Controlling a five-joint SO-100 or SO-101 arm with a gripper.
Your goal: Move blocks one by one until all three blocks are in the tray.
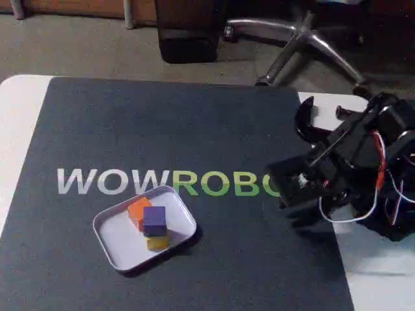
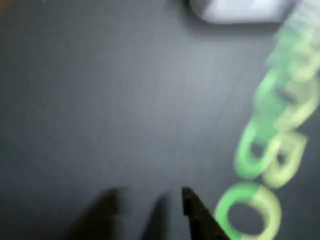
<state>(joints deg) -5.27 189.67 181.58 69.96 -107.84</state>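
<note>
The silvery-white tray [image 1: 113, 249] lies on the dark mat at the lower left of the fixed view. Three blocks are bunched together inside it: orange [image 1: 137, 209], purple [image 1: 154, 220] and yellow [image 1: 157, 242]. The purple one overlaps the other two, and I cannot tell whether it rests on them. My gripper [image 1: 306, 122] is folded back at the mat's right edge, far from the tray, with nothing in it. The wrist view is blurred. It shows two dark fingertips [image 2: 194, 210] low over the mat and a white corner of the tray [image 2: 240, 11] at the top.
The mat [image 1: 194, 129] carries the lettering WOWROBO [image 1: 168, 183] across its middle. White table [image 1: 16, 110] shows at both sides. An office chair base [image 1: 305, 42] and a dark box [image 1: 188, 32] stand on the floor behind the table.
</note>
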